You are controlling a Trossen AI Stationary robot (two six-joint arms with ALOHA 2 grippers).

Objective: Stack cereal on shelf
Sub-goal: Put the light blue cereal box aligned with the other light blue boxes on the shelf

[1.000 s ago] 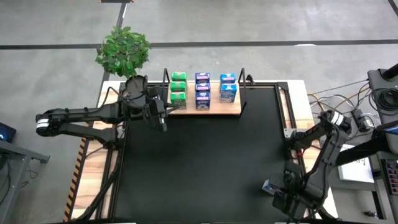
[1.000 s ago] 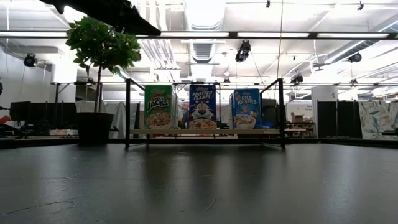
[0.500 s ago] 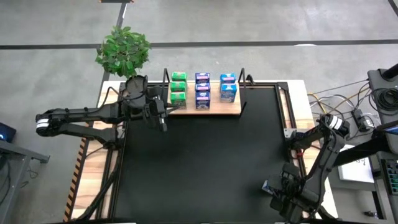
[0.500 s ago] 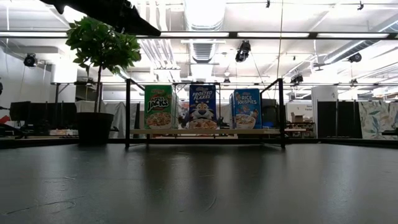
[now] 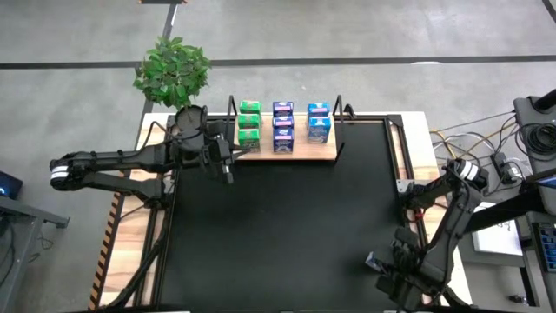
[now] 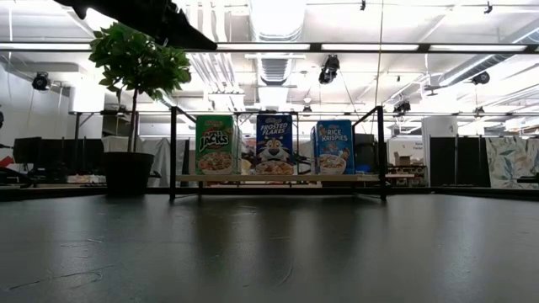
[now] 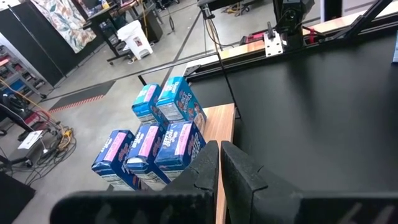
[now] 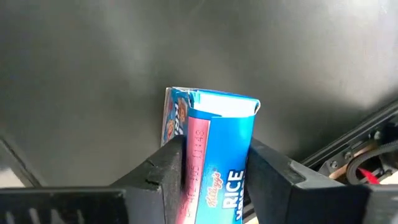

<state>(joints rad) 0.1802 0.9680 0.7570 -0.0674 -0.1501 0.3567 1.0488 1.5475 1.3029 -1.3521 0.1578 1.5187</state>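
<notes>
Since the shelf already carries rows of cereal, the right gripper clamps a blue box between its jaws to add it, while the left gripper, jaws closed and empty, waits beside the shelf.

A large open workshop or lab hall is shown. Exposed ceiling ducts, strip lights and hanging cables are seen in the low view, while carts and dark partition panels are seen standing on a bare concrete floor.
</notes>
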